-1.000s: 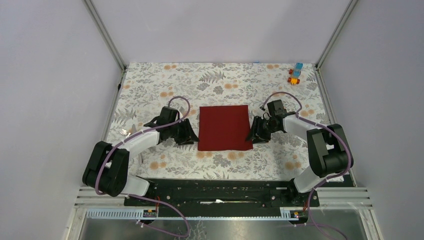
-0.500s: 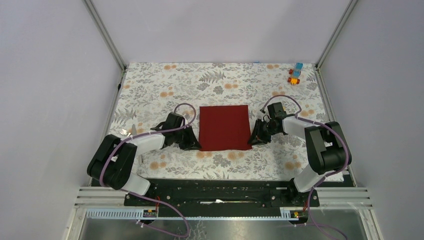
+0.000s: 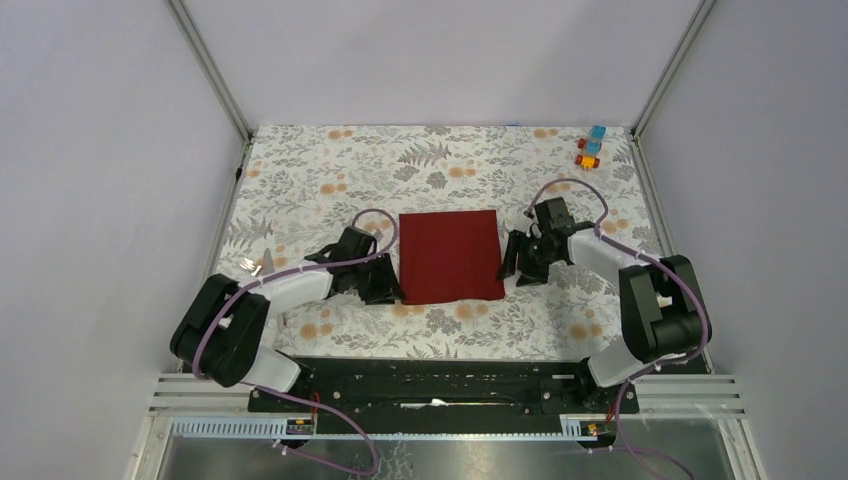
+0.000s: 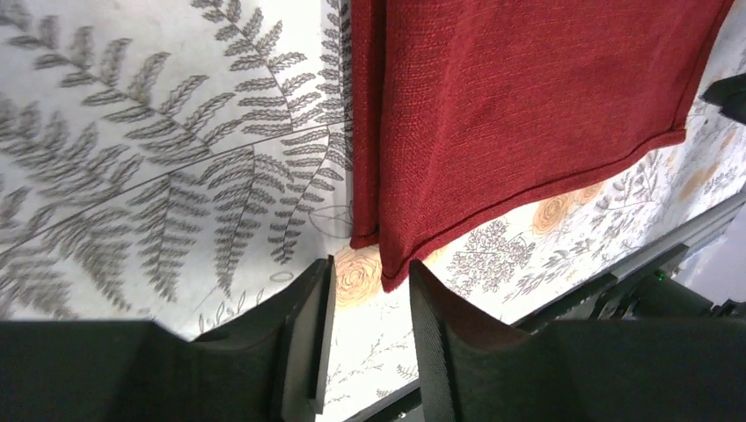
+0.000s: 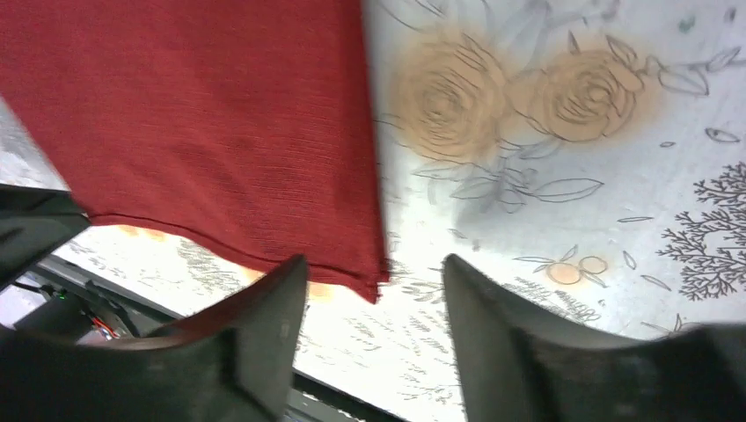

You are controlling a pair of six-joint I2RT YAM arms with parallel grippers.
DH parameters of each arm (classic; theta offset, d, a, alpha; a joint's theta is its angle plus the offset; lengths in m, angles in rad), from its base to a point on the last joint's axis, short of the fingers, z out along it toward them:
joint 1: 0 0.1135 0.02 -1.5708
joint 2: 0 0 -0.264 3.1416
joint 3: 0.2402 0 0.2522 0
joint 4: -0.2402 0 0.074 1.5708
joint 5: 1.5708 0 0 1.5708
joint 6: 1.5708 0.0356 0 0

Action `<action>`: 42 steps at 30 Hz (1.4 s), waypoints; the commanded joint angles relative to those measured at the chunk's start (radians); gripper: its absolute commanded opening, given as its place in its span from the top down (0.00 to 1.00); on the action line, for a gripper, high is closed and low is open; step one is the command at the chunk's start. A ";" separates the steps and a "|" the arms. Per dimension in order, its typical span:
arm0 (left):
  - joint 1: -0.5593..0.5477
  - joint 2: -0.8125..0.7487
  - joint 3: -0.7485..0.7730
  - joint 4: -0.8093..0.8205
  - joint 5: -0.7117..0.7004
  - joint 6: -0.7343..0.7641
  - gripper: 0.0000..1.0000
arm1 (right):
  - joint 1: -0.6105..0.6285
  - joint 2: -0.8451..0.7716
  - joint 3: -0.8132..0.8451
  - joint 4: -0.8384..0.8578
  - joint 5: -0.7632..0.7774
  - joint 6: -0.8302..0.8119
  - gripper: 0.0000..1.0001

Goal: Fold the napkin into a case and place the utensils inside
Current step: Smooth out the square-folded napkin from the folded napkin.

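Maroon napkin flat at frame centre, left gripper narrowly parted by its lower-left corner, right gripper parted wider by its lower-right corner

The napkin is plain dark red, finely ribbed in the weave, with a hem of the same red. The desk under it wears a white cover printed with grey ferns and pale orange roses. Left of the napkin the left tool is matt black, as is the right tool on the napkin's right. Their arms are white and black, trailing purple cables. Far right of the napkin, toy blocks show blue, orange and yellow.
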 commanded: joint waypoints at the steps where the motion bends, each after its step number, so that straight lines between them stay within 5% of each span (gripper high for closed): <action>1: 0.002 -0.122 0.083 -0.141 -0.117 0.064 0.55 | 0.077 -0.081 0.136 -0.059 0.122 -0.054 0.29; 6: 0.008 -0.123 0.093 0.047 0.122 -0.024 0.70 | 0.175 0.157 0.242 0.421 -0.341 0.222 0.21; 10: 0.006 0.005 0.062 0.226 0.233 -0.098 0.85 | 0.274 0.345 0.404 0.642 -0.384 0.371 0.16; 16: 0.027 0.081 0.014 0.230 0.114 -0.037 0.99 | 0.322 0.573 0.481 0.964 -0.420 0.608 0.16; 23: 0.041 0.127 -0.076 0.283 0.055 -0.062 1.00 | 0.349 0.716 0.567 0.958 -0.406 0.596 0.18; 31: 0.051 0.173 -0.102 0.256 0.009 -0.065 1.00 | 0.352 0.806 0.749 0.752 -0.292 0.452 0.18; 42: 0.067 0.156 -0.151 0.290 0.029 -0.059 1.00 | 0.281 1.119 1.121 0.733 -0.379 0.581 0.18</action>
